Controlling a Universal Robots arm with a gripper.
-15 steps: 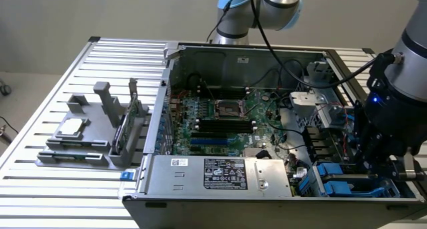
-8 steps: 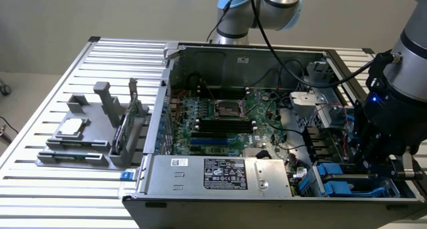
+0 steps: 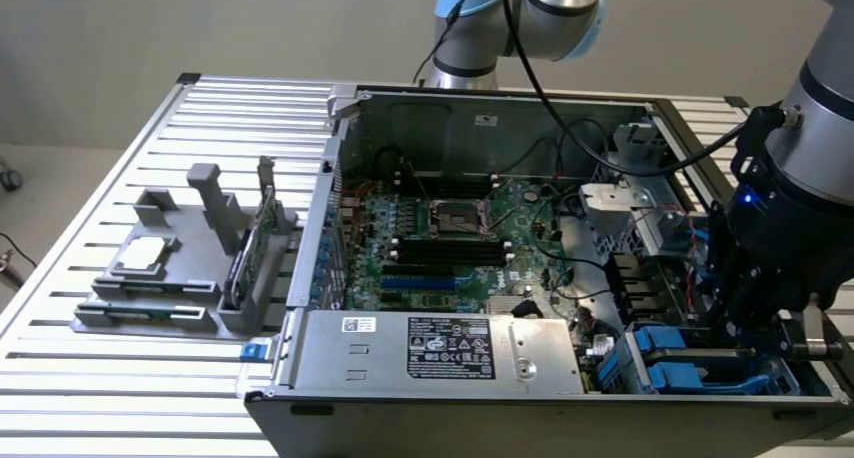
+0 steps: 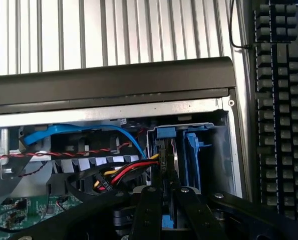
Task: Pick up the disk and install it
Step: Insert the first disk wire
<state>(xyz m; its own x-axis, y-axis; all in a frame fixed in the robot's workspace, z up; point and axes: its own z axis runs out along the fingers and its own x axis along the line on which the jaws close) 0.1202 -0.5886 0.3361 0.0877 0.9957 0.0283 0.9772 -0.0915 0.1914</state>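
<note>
The disk (image 4: pixel 168 155) stands on edge in the drive bay at the computer case's corner. It shows as a thin grey slab with a blue carrier piece at its end. My gripper (image 4: pixel 167 194) is just above the bay, its two black fingers (image 4: pixel 150 210) closed tight on either side of the disk's edge. In the exterior view my gripper (image 3: pixel 763 340) reaches down into the case's near corner on the exterior view's right, beside blue carriers (image 3: pixel 671 355), and my arm hides most of the disk there.
A second blue carrier (image 4: pixel 192 155) stands right beside the disk. Red, yellow and black cables (image 4: pixel 123 172) and a blue cable (image 4: pixel 88 131) crowd the bay's other side. The silver power supply (image 3: pixel 441 348), the motherboard (image 3: pixel 441 238), a grey fixture (image 3: pixel 160 278) and a keyboard (image 4: pixel 281 100) are nearby.
</note>
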